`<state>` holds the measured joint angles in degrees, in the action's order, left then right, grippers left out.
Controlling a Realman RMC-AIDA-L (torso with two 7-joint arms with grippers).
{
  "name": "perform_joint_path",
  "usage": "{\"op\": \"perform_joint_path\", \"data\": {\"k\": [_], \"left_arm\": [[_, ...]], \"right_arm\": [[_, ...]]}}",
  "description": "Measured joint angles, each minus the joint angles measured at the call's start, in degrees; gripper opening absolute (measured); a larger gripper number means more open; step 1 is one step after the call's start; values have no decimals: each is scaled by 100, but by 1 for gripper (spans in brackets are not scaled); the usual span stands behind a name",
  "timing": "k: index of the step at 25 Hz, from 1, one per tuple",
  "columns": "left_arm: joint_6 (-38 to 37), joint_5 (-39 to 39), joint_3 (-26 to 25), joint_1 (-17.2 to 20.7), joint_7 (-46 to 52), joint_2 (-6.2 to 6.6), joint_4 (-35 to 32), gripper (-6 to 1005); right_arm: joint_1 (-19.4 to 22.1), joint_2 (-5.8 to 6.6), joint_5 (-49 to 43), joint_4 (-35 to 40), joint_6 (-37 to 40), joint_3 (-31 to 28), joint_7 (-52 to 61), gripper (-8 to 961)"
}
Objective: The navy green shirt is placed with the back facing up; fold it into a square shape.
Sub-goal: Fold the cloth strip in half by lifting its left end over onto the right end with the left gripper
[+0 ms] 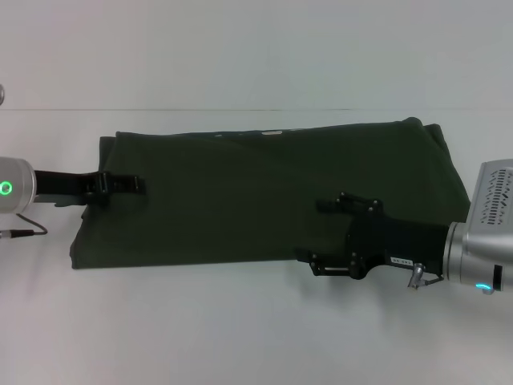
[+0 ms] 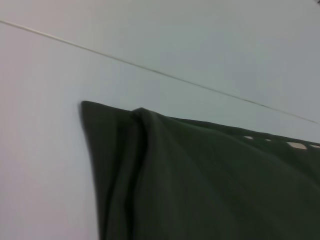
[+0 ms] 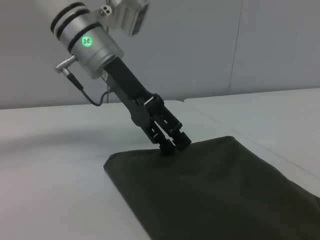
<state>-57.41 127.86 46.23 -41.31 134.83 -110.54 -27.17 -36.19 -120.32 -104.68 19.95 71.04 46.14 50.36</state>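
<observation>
Nearest me in the head view, at the lower right of the frame, I see my right gripper (image 1: pixel 317 238) lying over the near right part of the navy green shirt (image 1: pixel 240 196). Its two black fingers are spread wide, one over the cloth, the other at the shirt's near edge. A small pale label sits on the gripper body; I cannot read its writing.

The shirt lies flat in the middle of the white table (image 1: pixel 240 337), already folded into a long band running left to right. The right arm's silver housing is cut off by the right edge.

At mid left, my left gripper (image 1: pixel 136 185) reaches onto the shirt's left end (image 3: pixel 172 143). In the right wrist view its fingers are open, tips down on the cloth; I cannot tell whether they pinch any fabric.

The left wrist view shows only a folded corner of the shirt (image 2: pixel 200 185), with small pale marks along its far edge, too blurred to identify.
</observation>
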Motion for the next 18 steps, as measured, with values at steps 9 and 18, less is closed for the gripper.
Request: {"op": "perform_joint_path", "data": {"k": [9,18], "left_arm": [[413,93,42,28,1,-57,72,850],[482,102,-31,52,55,-35,72,851]], "right_arm": [[-5,0,31,0,-12,0,0,907],[-19,0,35,0,-12,0,0,906]]}}
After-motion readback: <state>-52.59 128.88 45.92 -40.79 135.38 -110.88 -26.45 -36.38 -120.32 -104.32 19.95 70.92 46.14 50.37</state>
